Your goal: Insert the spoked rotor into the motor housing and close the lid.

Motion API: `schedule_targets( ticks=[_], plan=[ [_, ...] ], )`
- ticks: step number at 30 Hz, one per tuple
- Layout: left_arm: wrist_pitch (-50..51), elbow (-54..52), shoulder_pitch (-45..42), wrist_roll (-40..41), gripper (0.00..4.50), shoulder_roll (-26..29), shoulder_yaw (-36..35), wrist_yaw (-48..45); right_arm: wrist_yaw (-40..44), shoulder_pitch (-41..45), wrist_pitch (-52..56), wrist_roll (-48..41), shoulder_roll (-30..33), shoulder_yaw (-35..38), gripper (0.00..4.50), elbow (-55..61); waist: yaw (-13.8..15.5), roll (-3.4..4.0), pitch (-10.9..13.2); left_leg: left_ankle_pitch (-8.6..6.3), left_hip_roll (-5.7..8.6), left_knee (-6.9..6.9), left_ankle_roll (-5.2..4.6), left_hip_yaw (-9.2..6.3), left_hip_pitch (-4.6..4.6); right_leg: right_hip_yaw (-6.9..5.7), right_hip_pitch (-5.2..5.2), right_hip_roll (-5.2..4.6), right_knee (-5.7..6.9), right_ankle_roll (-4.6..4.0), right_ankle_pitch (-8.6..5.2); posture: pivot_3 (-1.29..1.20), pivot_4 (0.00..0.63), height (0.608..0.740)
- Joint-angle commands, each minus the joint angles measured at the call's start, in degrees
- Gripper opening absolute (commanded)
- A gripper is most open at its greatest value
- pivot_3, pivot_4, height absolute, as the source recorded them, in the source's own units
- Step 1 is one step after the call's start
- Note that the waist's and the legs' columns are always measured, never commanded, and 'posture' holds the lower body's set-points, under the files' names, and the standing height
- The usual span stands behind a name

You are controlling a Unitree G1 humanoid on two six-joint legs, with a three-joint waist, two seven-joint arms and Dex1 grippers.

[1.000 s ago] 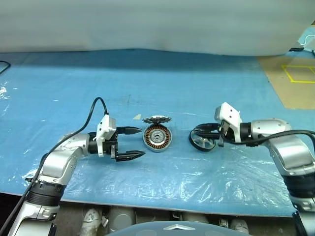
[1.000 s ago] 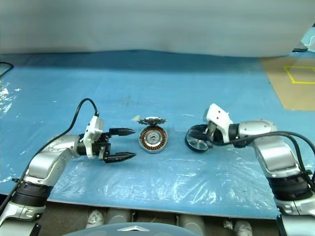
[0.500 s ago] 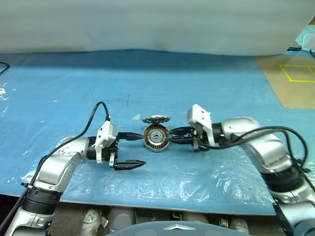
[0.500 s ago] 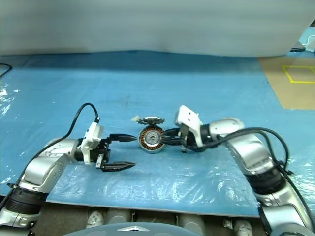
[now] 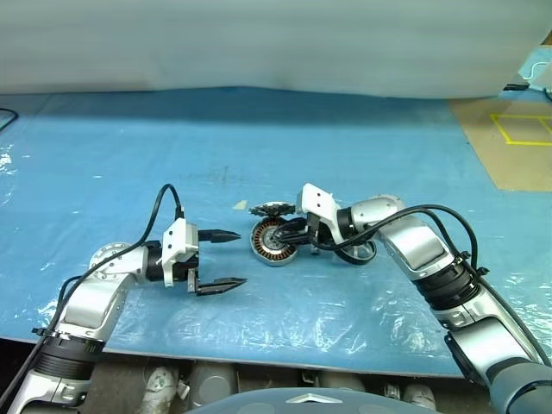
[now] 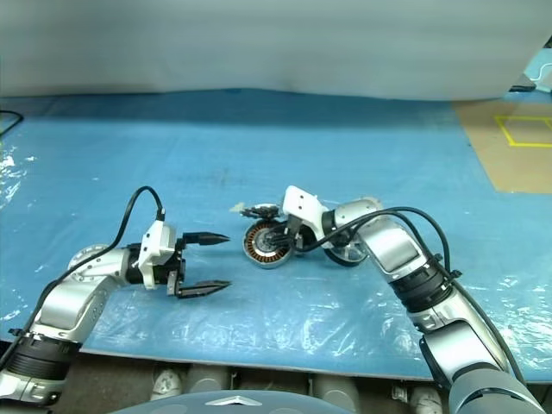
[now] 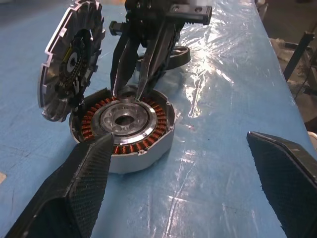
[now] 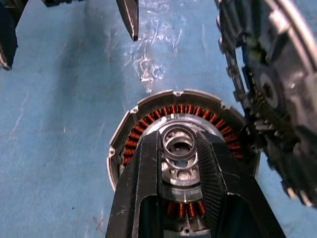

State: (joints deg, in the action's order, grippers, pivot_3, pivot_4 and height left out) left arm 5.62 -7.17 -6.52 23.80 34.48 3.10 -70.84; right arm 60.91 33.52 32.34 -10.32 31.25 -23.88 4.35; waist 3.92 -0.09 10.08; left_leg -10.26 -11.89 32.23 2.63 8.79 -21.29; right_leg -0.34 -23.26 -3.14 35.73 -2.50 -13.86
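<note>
Zero of two assembly steps are complete, judging by how the parts lie.

Right gripper: it reaches in over the motor housing. Its jaws are narrowed around a small loose metal ring over the silver hub. They appear to pinch that ring, though this is a judgement from the wrist views. No other loose part is carried.

Left gripper: released, jaws spread wide and holding nothing. The housing sits just ahead of its fingertips and clear of them.

Spoked rotor: it lies on the blue sheet behind the right gripper, beside that arm's wrist. It is outside the housing and not held.

Motor housing: it stands open, with the copper windings and hub fully exposed. No rotor is seated in it.

Lid: it stands tilted on edge against the far rim of the housing, just beyond the right fingertips. Its ribbed dark underside faces the left gripper.

Remaining work, as judged:
- Take up the rotor.
- Seat the rotor over the hub.
- Bring the lid flat onto the housing.

Risk noted: the leaning lid stands close to the right fingers and could be knocked over by a careless withdrawal.
</note>
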Motion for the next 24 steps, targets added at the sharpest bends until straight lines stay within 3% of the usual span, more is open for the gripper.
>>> schedule_targets(
  ticks=[1, 24],
  plan=[
    [-0.9, -0.6, -0.4, 0.9, 4.50, -0.6, -0.4, 0.4, -0.7, 1.4, -2.0, 1.7, -1.4, -0.4, 0.60, -2.5, 0.0, 0.00, 0.0, 0.00, 0.01, 0.01, 0.00, 0.00, 0.02, 0.01, 0.01, 0.00, 0.02, 0.00, 0.00, 0.00, 0.150, 0.740],
    [1.7, -1.7, -1.7, 1.0, 4.50, -0.5, 0.4, 1.4, 0.8, 1.3, -6.5, 6.0, -3.1, -1.9, 0.60, -4.8, 0.0, -0.01, 0.0, 0.00, 0.00, 0.04, -0.01, 0.00, 0.01, 0.01, 0.01, 0.00, 0.04, -0.01, 0.00, 0.00, 0.150, 0.740]
  ],
)
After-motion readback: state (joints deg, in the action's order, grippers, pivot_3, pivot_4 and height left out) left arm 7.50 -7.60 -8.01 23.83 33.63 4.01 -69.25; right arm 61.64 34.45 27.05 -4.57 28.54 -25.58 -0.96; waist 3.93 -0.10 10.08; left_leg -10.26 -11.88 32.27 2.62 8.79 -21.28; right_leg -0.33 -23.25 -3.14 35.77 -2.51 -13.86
